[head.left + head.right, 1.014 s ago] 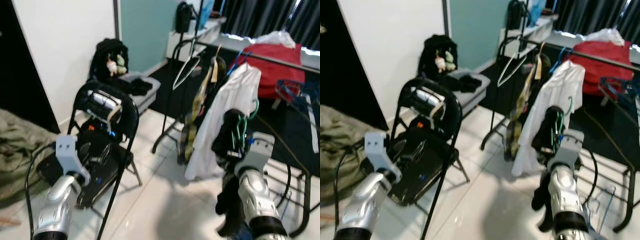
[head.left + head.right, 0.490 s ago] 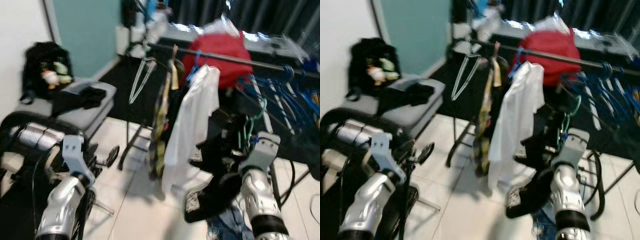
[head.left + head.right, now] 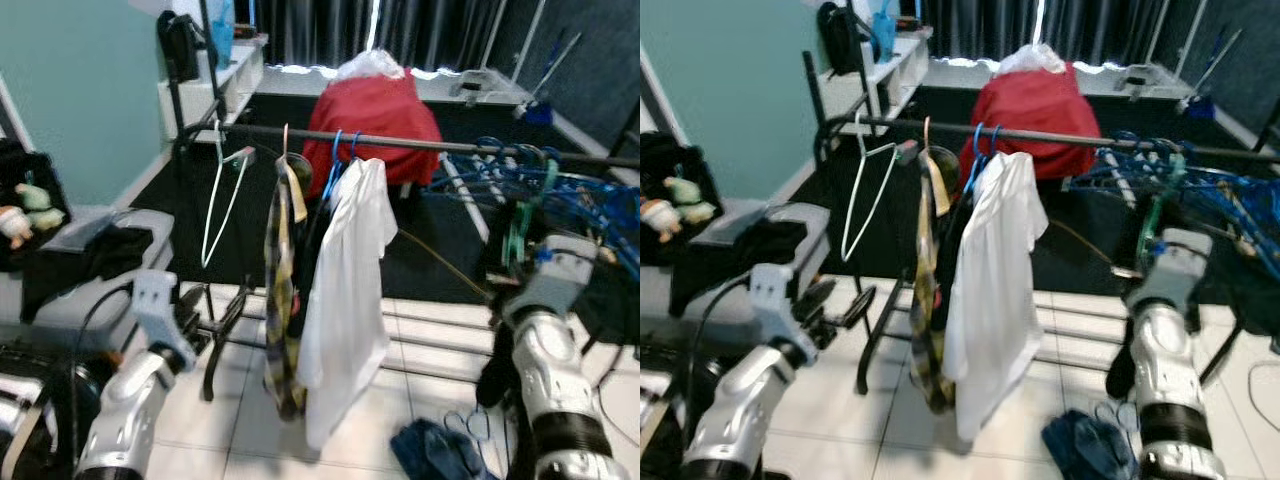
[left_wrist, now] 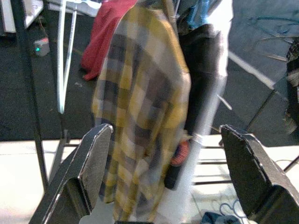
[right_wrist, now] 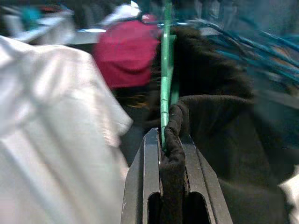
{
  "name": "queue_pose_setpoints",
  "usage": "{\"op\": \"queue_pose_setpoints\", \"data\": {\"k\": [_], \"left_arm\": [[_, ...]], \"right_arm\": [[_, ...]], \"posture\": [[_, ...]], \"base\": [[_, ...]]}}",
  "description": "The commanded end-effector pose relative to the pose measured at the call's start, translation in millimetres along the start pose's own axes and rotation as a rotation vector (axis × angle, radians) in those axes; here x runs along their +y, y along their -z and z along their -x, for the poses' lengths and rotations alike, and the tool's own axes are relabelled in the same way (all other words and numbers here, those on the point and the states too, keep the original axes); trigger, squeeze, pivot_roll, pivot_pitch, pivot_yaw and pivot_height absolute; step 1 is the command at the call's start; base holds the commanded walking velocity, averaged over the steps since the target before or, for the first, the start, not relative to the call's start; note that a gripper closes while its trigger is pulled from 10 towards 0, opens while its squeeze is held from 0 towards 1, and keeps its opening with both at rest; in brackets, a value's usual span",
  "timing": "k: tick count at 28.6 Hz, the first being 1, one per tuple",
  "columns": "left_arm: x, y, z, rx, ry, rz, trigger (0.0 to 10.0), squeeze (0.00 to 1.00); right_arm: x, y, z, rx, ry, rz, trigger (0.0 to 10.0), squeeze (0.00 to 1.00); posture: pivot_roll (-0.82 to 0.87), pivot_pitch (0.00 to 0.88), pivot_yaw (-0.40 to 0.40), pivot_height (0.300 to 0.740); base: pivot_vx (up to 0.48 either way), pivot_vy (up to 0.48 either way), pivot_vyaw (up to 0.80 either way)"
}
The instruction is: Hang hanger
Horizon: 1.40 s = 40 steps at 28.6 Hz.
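A black rack rail (image 3: 440,146) runs across the room ahead of me. On it hang a white empty hanger (image 3: 222,200), a plaid shirt (image 3: 280,300), a white shirt (image 3: 345,290) and several blue hangers (image 3: 570,185). My right gripper (image 5: 164,156) is shut on a green hanger (image 5: 165,70) together with the collar of a black garment (image 5: 219,135). The hanger's hook (image 3: 520,215) is raised just below the rail's right part. My left gripper (image 4: 164,129) is open and empty, held low in front of the plaid shirt (image 4: 145,107).
A red bundle (image 3: 370,110) lies behind the rack. A blue cloth (image 3: 435,450) lies on the tiled floor under the shirts. At the left stand a grey box with dark clothes (image 3: 90,260) and a black folding chair (image 3: 25,400). Dark curtains close the back.
The camera has swung right and closer, so the rack now stands straight ahead. My right gripper still holds the green hanger and garment, now up by the rail. The left stays open.
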State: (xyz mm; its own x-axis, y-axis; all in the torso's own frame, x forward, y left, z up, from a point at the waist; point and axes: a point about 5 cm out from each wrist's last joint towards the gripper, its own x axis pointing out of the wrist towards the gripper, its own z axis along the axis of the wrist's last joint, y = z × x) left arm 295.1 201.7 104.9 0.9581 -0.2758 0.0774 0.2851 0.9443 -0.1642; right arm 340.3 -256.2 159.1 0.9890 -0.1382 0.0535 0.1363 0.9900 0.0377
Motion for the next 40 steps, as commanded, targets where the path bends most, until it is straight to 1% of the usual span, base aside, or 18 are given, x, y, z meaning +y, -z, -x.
{"op": "queue_pose_setpoints", "data": {"k": [1, 2, 3, 5, 8, 10, 13, 21, 25, 27, 28, 29, 30, 33, 35, 36, 38, 40], "left_arm": [[-2.3, 5.2, -1.8, 0.028, 0.006, 0.018, 10.0, 0.0], [-2.3, 5.2, -1.8, 0.028, 0.006, 0.018, 10.0, 0.0], [-2.0, 5.6, -2.0, 0.03, 0.004, 0.017, 10.0, 0.0], [-2.0, 6.0, -2.1, 0.032, 0.003, 0.015, 10.0, 0.0], [-2.1, 6.0, -2.2, 0.031, 0.003, 0.015, 10.0, 0.0], [-2.7, 6.0, -2.3, 0.029, 0.005, 0.019, 10.0, 0.0], [-3.8, 7.2, -2.5, 0.03, 0.01, 0.025, 10.0, 0.0], [-4.6, 8.8, -2.2, 0.034, 0.018, 0.03, 10.0, 0.0], [-5.1, 9.3, -1.9, 0.034, 0.022, 0.032, 10.0, 0.0], [-5.2, 9.2, -1.6, 0.032, 0.022, 0.032, 10.0, 0.0], [-5.2, 9.0, -1.4, 0.031, 0.022, 0.031, 10.0, 0.0], [-5.2, 9.0, -1.4, 0.031, 0.022, 0.031, 10.0, 0.0], [-5.2, 8.8, -1.3, 0.03, 0.023, 0.03, 10.0, 0.0], [-5.2, 8.8, -1.3, 0.03, 0.023, 0.03, 10.0, 0.0], [-3.4, 7.6, -0.4, 0.031, 0.023, 0.027, 10.0, 0.0], [-3.4, 7.6, -0.4, 0.031, 0.023, 0.027, 10.0, 0.0], [0.3, 6.2, 2.7, 0.037, 0.025, 0.021, 10.0, 0.0], [0.3, 6.2, 2.7, 0.037, 0.025, 0.021, 10.0, 0.0]], "right_arm": [[10.0, -18.6, -3.2, -0.034, -0.096, -0.021, 10.0, 0.0], [10.0, -18.6, -3.2, -0.034, -0.096, -0.021, 10.0, 0.0], [17.6, -20.9, -3.1, -0.019, -0.143, -0.04, 10.0, 0.0], [26.0, -21.2, -2.7, 0.014, -0.194, -0.051, 10.0, 0.0], [27.1, -20.8, -2.7, 0.022, -0.201, -0.049, 10.0, 0.0], [28.4, -14.9, -1.5, 0.046, -0.186, -0.043, 10.0, 0.0], [25.3, -3.5, 1.0, 0.088, -0.157, -0.054, 10.0, 0.0], [22.9, -2.0, 2.1, 0.114, -0.159, -0.06, 10.0, 0.0], [17.0, -8.7, -0.1, 0.098, -0.132, -0.064, 10.0, 0.0], [12.3, -15.2, -3.0, 0.079, -0.113, -0.062, 10.0, 0.0], [7.4, -22.3, -6.2, 0.062, -0.095, -0.064, 10.0, 0.0], [7.4, -22.3, -6.2, 0.062, -0.095, -0.064, 10.0, 0.0], [0.8, -28.6, -10.0, 0.051, -0.076, -0.058, 10.0, 0.0], [0.8, -28.6, -10.0, 0.051, -0.076, -0.058, 10.0, 0.0], [-11.6, -34.4, -22.0, 0.08, -0.042, -0.023, 10.0, 0.0], [-11.6, -34.4, -22.0, 0.08, -0.042, -0.023, 10.0, 0.0], [-15.7, -36.5, -33.0, 0.105, -0.023, 0.008, 10.0, 0.0], [-15.7, -36.5, -33.0, 0.105, -0.023, 0.008, 10.0, 0.0]], "posture": [[-0.03, 0.0, -0.045, 0.74], [-0.03, 0.0, -0.045, 0.74], [-0.02, 0.0, -0.044, 0.74], [-0.02, 0.0, -0.043, 0.74], [-0.02, 0.0, -0.043, 0.74], [-0.03, 0.0, -0.045, 0.74], [-0.03, 0.0, -0.045, 0.74], [-0.03, 0.0, -0.046, 0.74], [-0.02, 0.0, -0.046, 0.74], [-0.02, 0.0, -0.043, 0.74], [-0.02, 0.0, -0.045, 0.74], [-0.02, 0.0, -0.045, 0.74], [-0.02, 0.0, -0.045, 0.74], [-0.02, 0.0, -0.045, 0.74], [-0.02, 0.0, -0.03, 0.74], [-0.02, 0.0, -0.03, 0.74], [-0.01, 0.0, -0.017, 0.74], [-0.01, 0.0, -0.017, 0.74]], "base": [[0.0, 0.0, 0.0], [0.0, 0.0, 0.0], [0.0, 0.0, 0.0], [0.0, 0.0, 0.0], [0.0, 0.0, 0.0], [0.0, 0.0, 0.0], [0.0, 0.0, 0.0], [0.0, 0.0, 0.0], [0.0, 0.0, 0.0], [0.0, 0.0, 0.0], [0.0, 0.0, 0.0], [0.0, 0.0, 0.0], [0.0, 0.0, 0.0], [0.0, 0.0, 0.0], [0.0, 0.0, 0.0], [0.0, 0.0, 0.0], [0.0, 0.0, 0.0], [0.0, 0.0, 0.0]]}}
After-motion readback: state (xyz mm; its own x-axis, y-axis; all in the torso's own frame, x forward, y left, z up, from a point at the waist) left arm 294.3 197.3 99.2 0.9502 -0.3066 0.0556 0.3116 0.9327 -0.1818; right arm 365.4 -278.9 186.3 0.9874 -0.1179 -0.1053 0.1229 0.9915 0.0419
